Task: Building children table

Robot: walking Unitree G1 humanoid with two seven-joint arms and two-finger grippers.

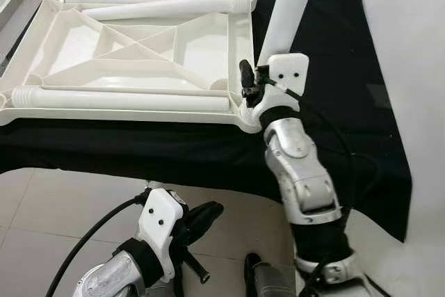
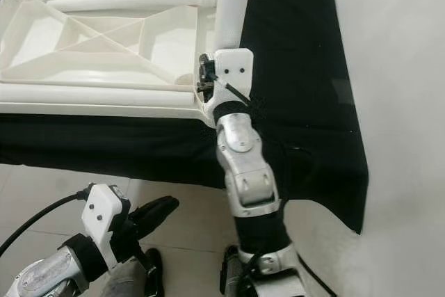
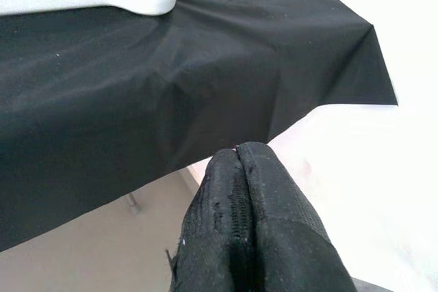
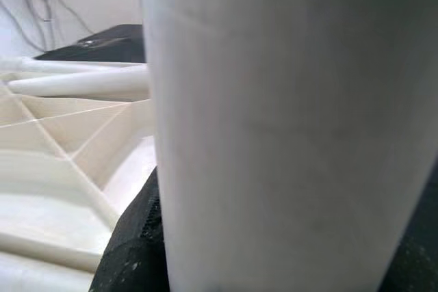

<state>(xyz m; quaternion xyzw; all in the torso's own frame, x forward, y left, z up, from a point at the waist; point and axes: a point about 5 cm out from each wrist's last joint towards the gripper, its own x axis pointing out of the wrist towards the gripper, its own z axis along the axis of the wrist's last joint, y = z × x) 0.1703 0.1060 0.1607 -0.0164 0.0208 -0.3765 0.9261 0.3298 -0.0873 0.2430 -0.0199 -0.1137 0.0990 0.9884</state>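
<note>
Right gripper clamped on upright table leg at tabletop corner socket. Left gripper closed, empty, hanging low. Could jam if tilted.

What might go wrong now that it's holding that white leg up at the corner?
The right gripper holds the upright leg low, at the tabletop's near corner; the tall leg might lean or miss its socket. Three loose legs lie in the tabletop and may roll if it's bumped.
</note>
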